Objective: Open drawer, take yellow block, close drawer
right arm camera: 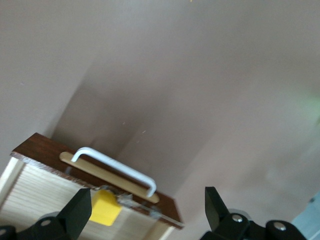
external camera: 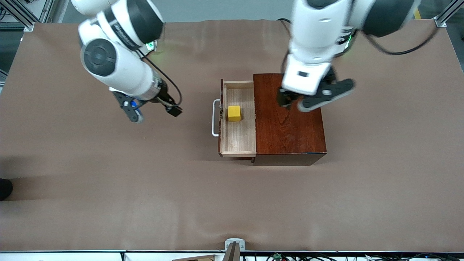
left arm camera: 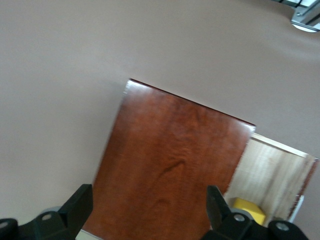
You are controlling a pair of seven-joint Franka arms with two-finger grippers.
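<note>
Jaws spread wide, both end effectors (external camera: 154, 108) (external camera: 311, 98) hover empty.

Pulled out of the wooden box (external camera: 288, 117) toward the right arm's end of the table (external camera: 72, 181): the drawer (external camera: 237, 139), with the yellow block (external camera: 234, 113) inside (apart from its walls). Over the box top, the left gripper (external camera: 302, 99), fingers spread. Over bare table in front of the drawer, the right gripper (external camera: 154, 112), also spread.

Glossy white arm shells with black joint caps, black cables, green indicator lights.
</note>
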